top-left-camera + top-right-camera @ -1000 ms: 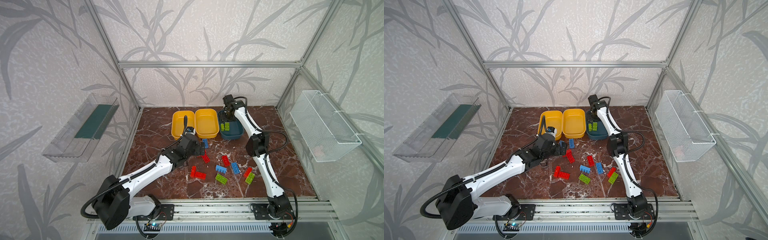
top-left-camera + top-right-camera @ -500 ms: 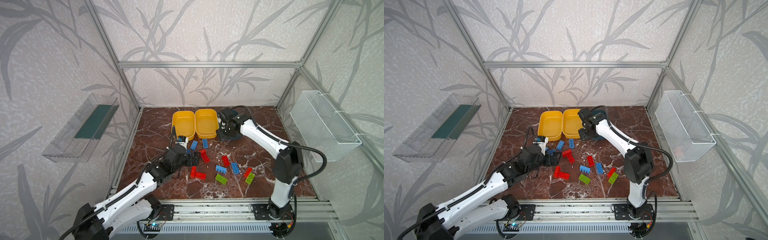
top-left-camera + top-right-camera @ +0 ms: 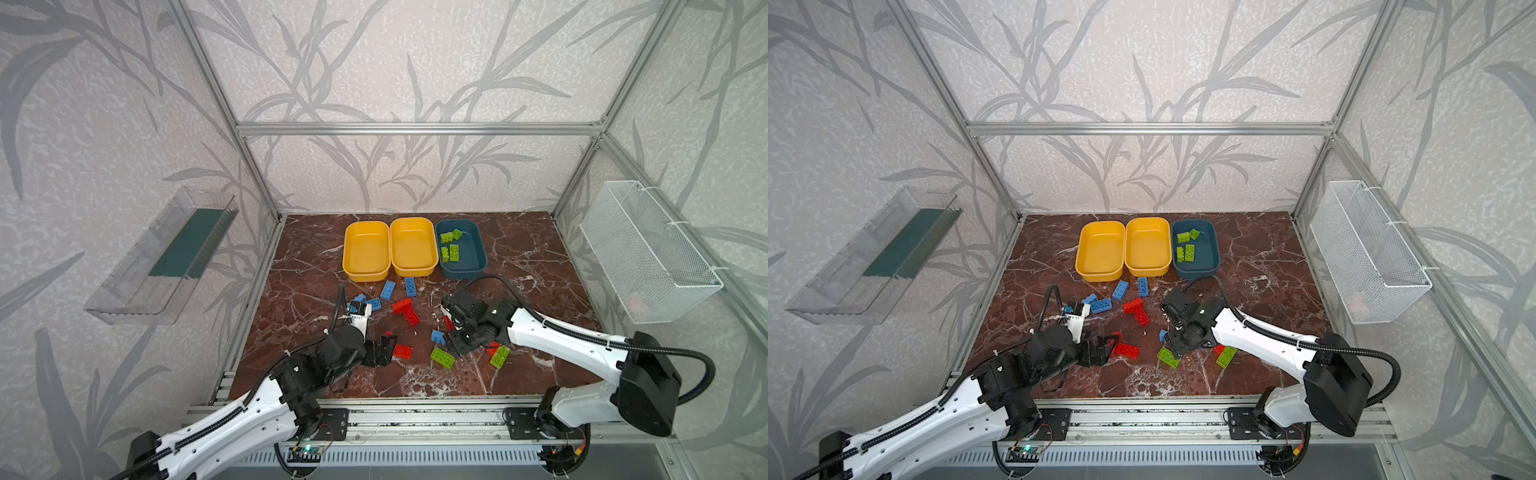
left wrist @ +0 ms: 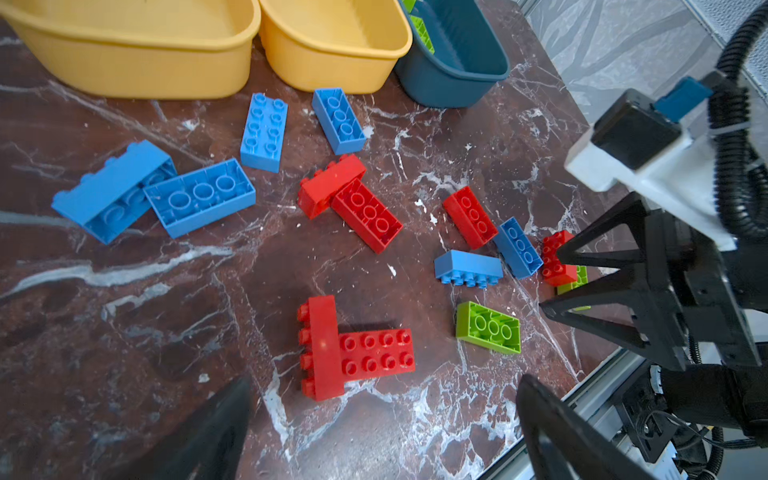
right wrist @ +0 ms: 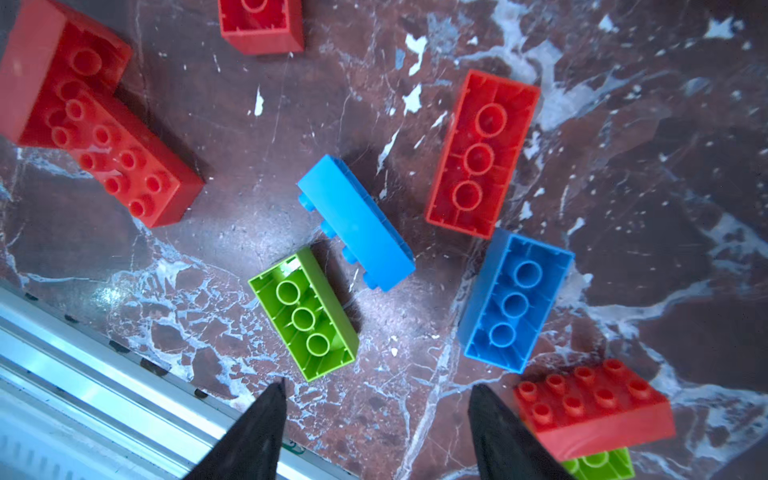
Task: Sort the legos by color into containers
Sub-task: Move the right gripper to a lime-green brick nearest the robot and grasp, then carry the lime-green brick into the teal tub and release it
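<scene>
Left wrist view: my left gripper (image 4: pixel 380 390) is hanging low over the marble tabletop (image 4: pixel 124 332). Its jaws are spreading as wide as they go and gripping nothing. A red lego pair (image 4: pixel 357 349) is lying just ahead of the tips, one brick on its side butting against one studs-up. Both fingers are standing apart from it.

Right wrist view: my right gripper (image 5: pixel 378 386) is holding its jaws partly apart, with only bare marble between them. A lime green lego (image 5: pixel 303 316), hollow side up, is lying just ahead of one fingertip. The other finger is sitting right beside a red studs-up lego (image 5: pixel 594 407), which is resting on a second green lego (image 5: pixel 598 463). Contact there: cannot tell. Further out, a blue lego on its side (image 5: pixel 357 224), a blue hollow-up lego (image 5: pixel 515 299) and a red hollow-up lego (image 5: pixel 482 153) are lying apart from my fingers.

In both top views, the three containers are sitting in a row at the back of the table: left yellow tub (image 3: pixel 365 249), middle yellow tub (image 3: pixel 412 245), teal tub (image 3: pixel 471 251). Four sorted green legos (image 3: pixel 451 249) are lying inside the teal tub. The loose legos are lying scattered between the tubs and my grippers, with blue legos (image 3: pixel 388 289) nearest the yellow tubs.
</scene>
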